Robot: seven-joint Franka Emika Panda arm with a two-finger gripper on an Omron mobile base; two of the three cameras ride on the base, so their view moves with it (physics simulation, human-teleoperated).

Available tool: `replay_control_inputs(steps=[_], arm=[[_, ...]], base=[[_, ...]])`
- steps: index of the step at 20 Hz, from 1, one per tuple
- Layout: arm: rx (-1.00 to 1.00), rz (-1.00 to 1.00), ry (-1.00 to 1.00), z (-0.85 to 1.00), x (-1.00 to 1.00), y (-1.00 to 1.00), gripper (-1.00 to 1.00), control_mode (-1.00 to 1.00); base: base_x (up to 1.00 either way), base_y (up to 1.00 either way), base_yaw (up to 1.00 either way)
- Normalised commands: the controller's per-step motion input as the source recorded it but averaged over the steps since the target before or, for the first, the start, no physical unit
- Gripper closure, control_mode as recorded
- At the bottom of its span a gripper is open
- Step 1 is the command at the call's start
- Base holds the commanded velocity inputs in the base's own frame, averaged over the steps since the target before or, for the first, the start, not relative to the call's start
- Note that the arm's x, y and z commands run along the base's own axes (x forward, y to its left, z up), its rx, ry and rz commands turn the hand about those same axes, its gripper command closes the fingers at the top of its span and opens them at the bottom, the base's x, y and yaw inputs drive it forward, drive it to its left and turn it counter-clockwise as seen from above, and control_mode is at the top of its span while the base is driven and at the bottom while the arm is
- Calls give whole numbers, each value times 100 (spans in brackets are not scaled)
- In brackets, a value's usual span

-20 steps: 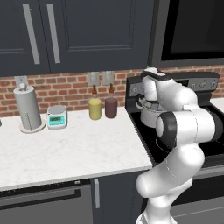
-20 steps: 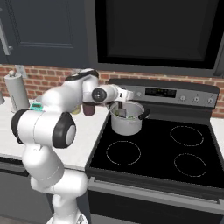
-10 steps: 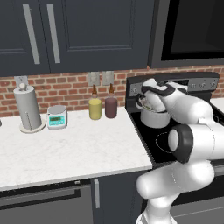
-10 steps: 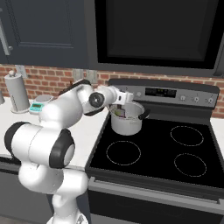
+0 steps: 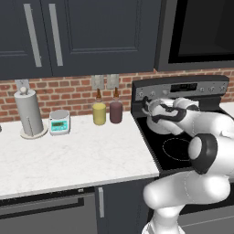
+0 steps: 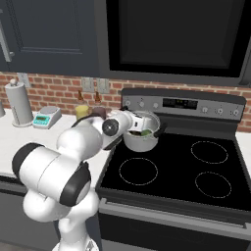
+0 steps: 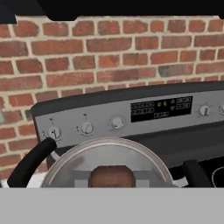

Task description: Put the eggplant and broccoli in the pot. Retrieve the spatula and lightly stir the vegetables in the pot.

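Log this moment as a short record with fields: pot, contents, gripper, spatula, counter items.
pot: silver pot on the stove's back left burner
contents: something green and something dark inside, too small to tell apart
gripper: gripper at the pot's left rim, shut
spatula: brown-red handle at the bottom of the hand view, over the pot; blade hidden
counter items: yellow jar, maroon jar, scale, paper towel roll
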Motion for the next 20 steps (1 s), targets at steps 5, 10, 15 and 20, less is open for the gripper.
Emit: replay_control_inputs(steps=[5,10,15,20], arm=[[0,9,0,-45,16,0,100,-100],[0,14,-8,-3,12,2,100,-100],[0,4,-13,37,7,0,100,-100],[-1,0,-2,28,0,-4,100,-100]], base=[[0,0,0],[0,0,0],[0,0,0],[0,0,0]])
